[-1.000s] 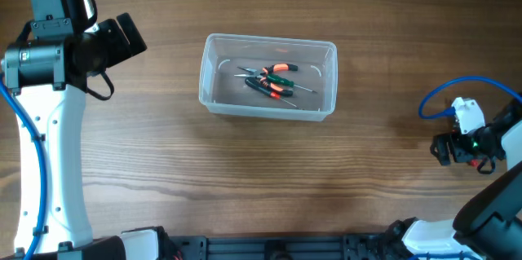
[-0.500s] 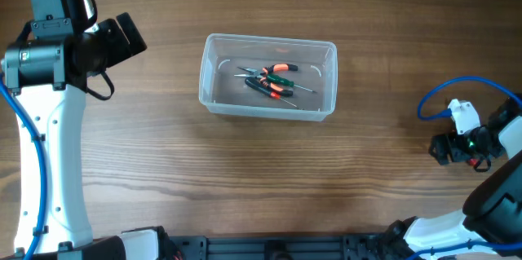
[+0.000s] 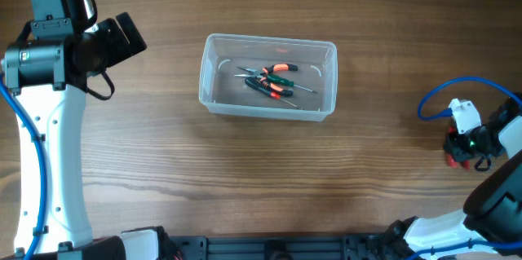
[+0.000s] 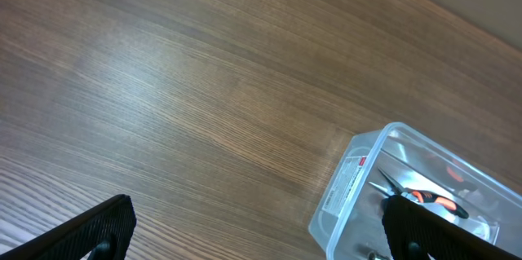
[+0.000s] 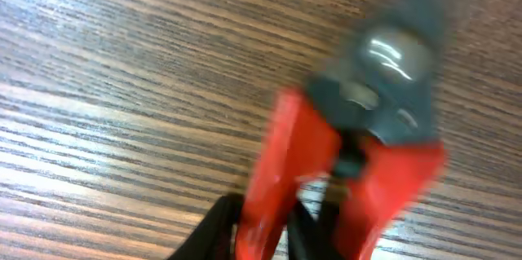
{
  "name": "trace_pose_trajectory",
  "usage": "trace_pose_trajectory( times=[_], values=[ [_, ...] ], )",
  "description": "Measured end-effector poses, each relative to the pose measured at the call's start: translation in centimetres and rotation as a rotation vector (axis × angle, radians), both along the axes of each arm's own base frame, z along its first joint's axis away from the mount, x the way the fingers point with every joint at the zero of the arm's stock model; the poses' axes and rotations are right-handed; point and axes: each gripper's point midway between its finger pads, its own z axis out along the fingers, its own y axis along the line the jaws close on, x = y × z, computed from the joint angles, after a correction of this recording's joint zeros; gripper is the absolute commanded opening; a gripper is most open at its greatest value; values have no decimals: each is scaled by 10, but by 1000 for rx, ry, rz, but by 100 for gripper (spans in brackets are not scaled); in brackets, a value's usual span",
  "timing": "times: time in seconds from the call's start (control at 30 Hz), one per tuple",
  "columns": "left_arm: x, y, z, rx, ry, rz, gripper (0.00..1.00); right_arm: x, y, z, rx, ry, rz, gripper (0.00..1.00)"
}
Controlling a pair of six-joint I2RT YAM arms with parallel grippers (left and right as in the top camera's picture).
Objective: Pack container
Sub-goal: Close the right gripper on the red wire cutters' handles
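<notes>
The clear plastic container (image 3: 269,41) stands at the table's middle, with several orange- and green-handled hand tools (image 3: 274,81) lying in it. Far to its right, near the table's edge, my right gripper (image 3: 458,151) is down on a pair of red-handled pliers (image 3: 454,159). In the right wrist view the pliers (image 5: 285,154) are blurred, grey head pointing away, and my black fingers (image 5: 218,227) press against a red handle of the pliers (image 5: 265,229). My left gripper (image 3: 130,36) hovers open, far left of the container (image 4: 349,187); its fingers frame bare wood around the gripper (image 4: 261,235).
Both arms' white and black bases (image 3: 49,170) stand at the table's front edge. A blue cable (image 3: 436,97) loops above the right wrist. Bare wood lies between the container and the right gripper.
The right gripper's jaws have closed from wide open onto the red handles of the pliers, with a small shift. The left arm and the container have not moved.
</notes>
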Motion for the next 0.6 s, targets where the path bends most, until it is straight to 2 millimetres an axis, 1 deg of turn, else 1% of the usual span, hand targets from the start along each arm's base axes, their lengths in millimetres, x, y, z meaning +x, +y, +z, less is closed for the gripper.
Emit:
trace_pose_trajectory(
  times=[0.13, 0.47, 0.6],
  values=[
    [-1, 0, 0, 0, 3, 0, 100, 0, 0, 0, 0, -1, -1, 4],
    [-1, 0, -1, 0, 4, 0, 100, 1, -1, 0, 0, -5, -19, 4],
    [-1, 0, -1, 0, 4, 0, 100, 6, 2, 1, 14, -27, -22, 4]
  ],
)
